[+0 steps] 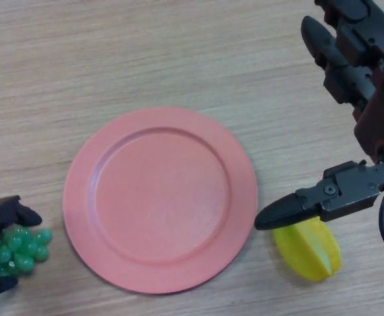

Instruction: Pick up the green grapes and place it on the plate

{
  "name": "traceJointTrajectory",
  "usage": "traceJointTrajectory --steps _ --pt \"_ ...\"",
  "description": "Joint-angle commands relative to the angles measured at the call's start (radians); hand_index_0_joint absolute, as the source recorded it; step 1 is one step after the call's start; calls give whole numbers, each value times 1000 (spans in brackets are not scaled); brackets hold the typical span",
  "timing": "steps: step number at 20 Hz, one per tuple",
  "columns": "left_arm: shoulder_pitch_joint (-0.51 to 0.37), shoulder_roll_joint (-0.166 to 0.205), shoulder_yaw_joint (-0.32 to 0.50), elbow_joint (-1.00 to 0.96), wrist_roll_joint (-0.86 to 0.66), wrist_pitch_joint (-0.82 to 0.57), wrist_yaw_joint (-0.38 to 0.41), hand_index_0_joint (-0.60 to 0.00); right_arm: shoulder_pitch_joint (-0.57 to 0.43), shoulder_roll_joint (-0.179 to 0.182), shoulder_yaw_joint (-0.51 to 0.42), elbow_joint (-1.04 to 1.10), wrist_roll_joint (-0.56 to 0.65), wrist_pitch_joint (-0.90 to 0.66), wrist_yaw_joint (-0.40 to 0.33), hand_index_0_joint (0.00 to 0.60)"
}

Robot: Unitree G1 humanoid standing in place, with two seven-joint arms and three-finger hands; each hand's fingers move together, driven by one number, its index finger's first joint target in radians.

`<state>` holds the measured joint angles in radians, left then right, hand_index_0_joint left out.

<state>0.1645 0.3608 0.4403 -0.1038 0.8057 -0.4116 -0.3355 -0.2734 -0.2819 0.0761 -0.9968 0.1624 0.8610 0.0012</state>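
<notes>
A bunch of green grapes (19, 249) lies at the lower left edge of the table, just left of the pink plate (160, 197). My left hand (0, 214) shows at the bottom left corner, its fingers curled round the bunch from above and below. The plate sits in the middle and holds nothing. My right hand (350, 66) hangs at the right side of the view, open, its fingers straight and its thumb (290, 210) pointing left toward the plate's right rim.
A yellow star fruit (308, 249) lies on the wooden table to the right of the plate, partly under my right thumb.
</notes>
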Motion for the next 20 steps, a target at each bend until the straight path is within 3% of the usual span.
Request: traceJointTrajectory --steps 1,8,11,14,17,20 --pt "24 77 89 -41 -3 -109 28 -600 -23 -23 -63 -50 15 -151 -19 0" --pt "18 43 202 -229 -94 -127 -184 -600 -28 -94 -66 -50 105 -162 -99 0" --pt "-23 -15 202 -435 -259 51 -312 -600 -25 -123 -60 -50 140 -174 -138 0" --pt "-101 -12 142 -544 -304 196 -290 -600 -17 -150 -55 -50 160 -196 -169 0" --pt "-150 7 37 -570 -268 154 -136 -600 -17 -186 -51 -50 195 -214 -206 0" --pt "-142 -2 -32 -574 -281 100 -93 -600 2 -224 -61 -50 221 -247 -228 0"
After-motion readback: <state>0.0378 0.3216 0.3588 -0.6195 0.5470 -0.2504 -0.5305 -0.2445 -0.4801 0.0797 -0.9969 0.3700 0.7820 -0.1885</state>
